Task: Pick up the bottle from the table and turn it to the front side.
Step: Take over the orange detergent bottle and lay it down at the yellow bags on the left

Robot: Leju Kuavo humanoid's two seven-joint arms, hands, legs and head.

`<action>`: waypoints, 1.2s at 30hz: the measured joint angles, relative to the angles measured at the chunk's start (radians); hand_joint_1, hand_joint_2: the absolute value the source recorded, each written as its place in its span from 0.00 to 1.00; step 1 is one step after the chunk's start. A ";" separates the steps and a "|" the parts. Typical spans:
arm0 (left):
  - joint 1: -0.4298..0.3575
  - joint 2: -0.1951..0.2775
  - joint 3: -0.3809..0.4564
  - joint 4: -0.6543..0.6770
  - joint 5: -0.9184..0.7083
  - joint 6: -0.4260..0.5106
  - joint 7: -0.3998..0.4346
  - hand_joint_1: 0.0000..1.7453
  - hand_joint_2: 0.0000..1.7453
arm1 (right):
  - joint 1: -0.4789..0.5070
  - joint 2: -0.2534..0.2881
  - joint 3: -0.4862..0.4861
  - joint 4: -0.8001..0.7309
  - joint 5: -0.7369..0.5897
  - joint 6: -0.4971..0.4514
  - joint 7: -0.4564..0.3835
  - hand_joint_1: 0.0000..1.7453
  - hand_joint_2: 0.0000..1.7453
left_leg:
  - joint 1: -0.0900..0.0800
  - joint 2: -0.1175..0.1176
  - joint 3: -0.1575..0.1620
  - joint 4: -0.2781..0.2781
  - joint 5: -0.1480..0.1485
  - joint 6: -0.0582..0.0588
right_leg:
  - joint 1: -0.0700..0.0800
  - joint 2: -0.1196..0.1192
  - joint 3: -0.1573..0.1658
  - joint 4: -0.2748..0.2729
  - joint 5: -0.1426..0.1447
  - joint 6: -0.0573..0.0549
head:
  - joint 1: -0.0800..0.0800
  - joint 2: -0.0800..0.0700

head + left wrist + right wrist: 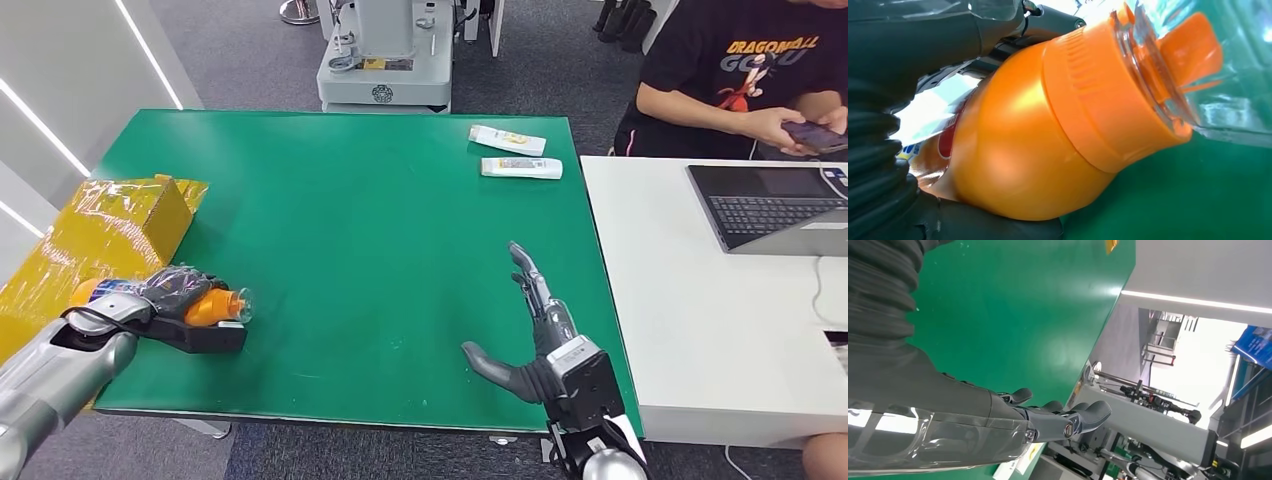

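From the head view, the left hand (175,290) grips the orange bottle (215,305) at the green table's (380,230) near left corner, cap pointing right. Right hand (535,330) hovers flat, fingers spread, holding nothing. Left wrist view: bottle (1018,150) fills the palm, clear cap (1168,65) jutting out. Right wrist view: fingers (1068,422) extended over the table.

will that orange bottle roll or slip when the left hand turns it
Probably slippery: the orange bottle has a smooth, glossy, rounded shoulder. It lies on its side in the left hand, so if released it could roll across the green table. Its ribbed cap should give better purchase.
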 joint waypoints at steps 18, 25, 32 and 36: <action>0.039 -0.033 0.091 0.000 -0.071 0.048 0.031 0.00 1.00 | -0.006 0.000 0.000 0.000 -0.001 0.003 0.002 0.00 1.00 | 0.000 -0.002 0.000 0.000 0.001 0.000 | 0.000 -0.002 0.001 0.001 0.000 0.000 | 0.000 0.000; 0.040 -0.039 0.109 0.000 -0.084 0.037 0.018 0.00 1.00 | -0.006 0.000 0.000 0.000 -0.001 -0.002 0.002 0.00 1.00 | 0.000 -0.002 0.001 0.000 0.001 -0.001 | 0.000 -0.002 0.001 0.001 0.000 0.000 | 0.000 0.000; 0.026 -0.027 0.125 -0.026 -0.076 -0.040 -0.023 0.00 1.00 | 0.000 0.000 -0.001 0.000 0.000 -0.023 -0.012 0.00 1.00 | 0.000 -0.001 0.001 0.000 0.002 -0.001 | 0.000 -0.001 0.000 0.001 0.001 -0.001 | 0.000 0.000; 0.017 0.024 0.141 -0.099 -0.044 -0.115 -0.029 0.00 1.00 | 0.010 0.000 -0.005 0.000 -0.008 -0.029 -0.023 0.00 1.00 | 0.000 0.000 0.000 0.000 0.002 -0.001 | 0.000 0.000 -0.001 0.001 0.001 -0.001 | 0.000 0.000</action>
